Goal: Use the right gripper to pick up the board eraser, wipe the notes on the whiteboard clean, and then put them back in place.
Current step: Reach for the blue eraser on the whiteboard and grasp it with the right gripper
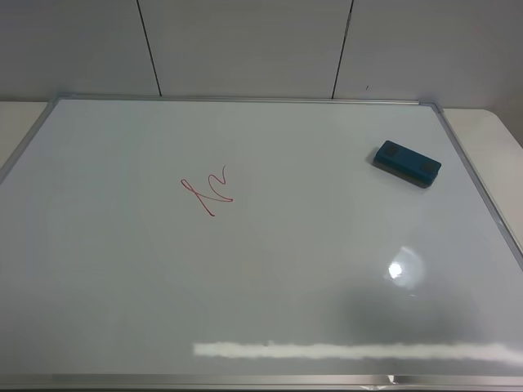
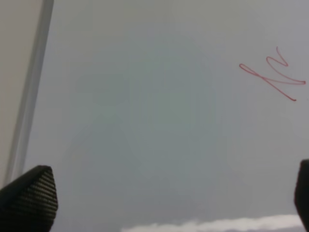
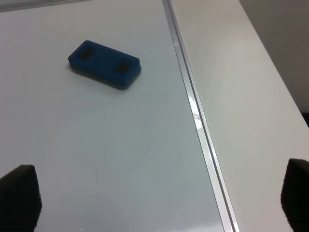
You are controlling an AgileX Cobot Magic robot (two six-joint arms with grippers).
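Observation:
The whiteboard (image 1: 261,278) lies flat and fills most of the exterior high view. The red notes (image 1: 207,191) sit left of its middle and also show in the left wrist view (image 2: 273,74). The teal-blue board eraser (image 1: 407,162) rests on the board near its far right corner, and the right wrist view (image 3: 104,64) shows it too. Neither arm appears in the exterior high view. My right gripper (image 3: 159,203) is open and empty, hovering over the board's right edge, well short of the eraser. My left gripper (image 2: 169,198) is open and empty over the board's left part.
The silver frame (image 3: 200,125) runs along the board's right edge, with a pale tabletop (image 3: 251,96) beyond it. The frame's left edge (image 2: 29,96) shows in the left wrist view. A panelled wall (image 1: 245,45) stands behind the board.

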